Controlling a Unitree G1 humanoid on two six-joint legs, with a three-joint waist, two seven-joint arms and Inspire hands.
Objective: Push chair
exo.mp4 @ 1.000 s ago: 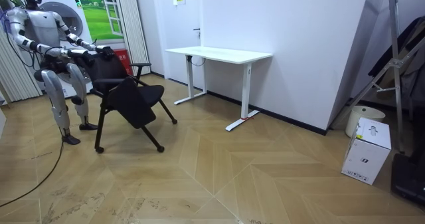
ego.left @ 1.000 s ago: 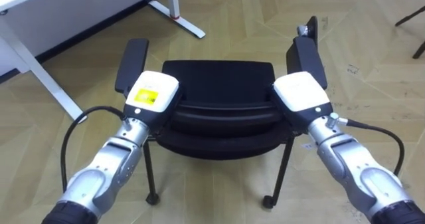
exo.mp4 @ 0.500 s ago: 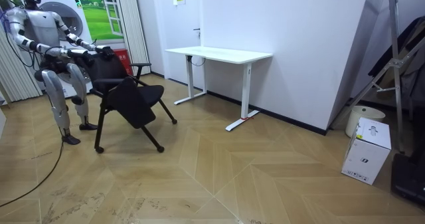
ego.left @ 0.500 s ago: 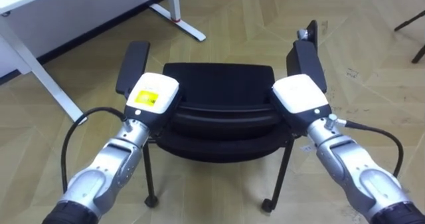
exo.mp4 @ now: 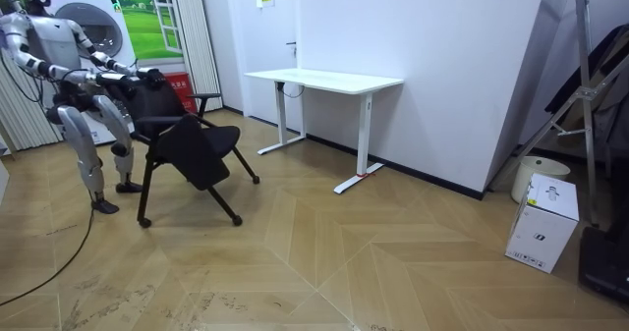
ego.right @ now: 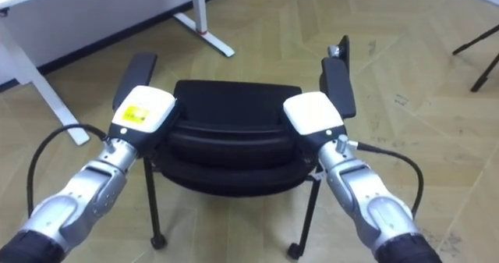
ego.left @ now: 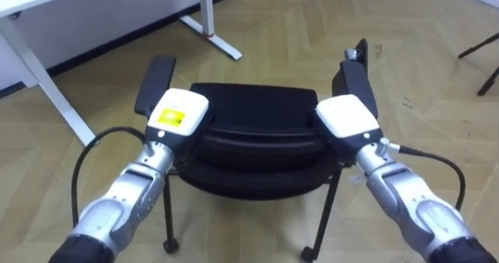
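The black office chair (ego.left: 257, 99) stands on the parquet floor (ego.left: 437, 52) in the middle of the eye view, with its backrest towards the lower edge. The left hand (ego.left: 178, 115) and the right hand (ego.left: 348, 116) lie on the backrest's two upper corners, backs turned up. Their fingers are hidden behind the chair, so I cannot tell whether they are spread or curled. In the room view a white desk (exo.mp4: 324, 79) stands to the chair's right.

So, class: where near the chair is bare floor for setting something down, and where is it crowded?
Bare floor lies ahead of the chair, between desk and box. Crowded: the chair's back, where the left hand and right hand are.
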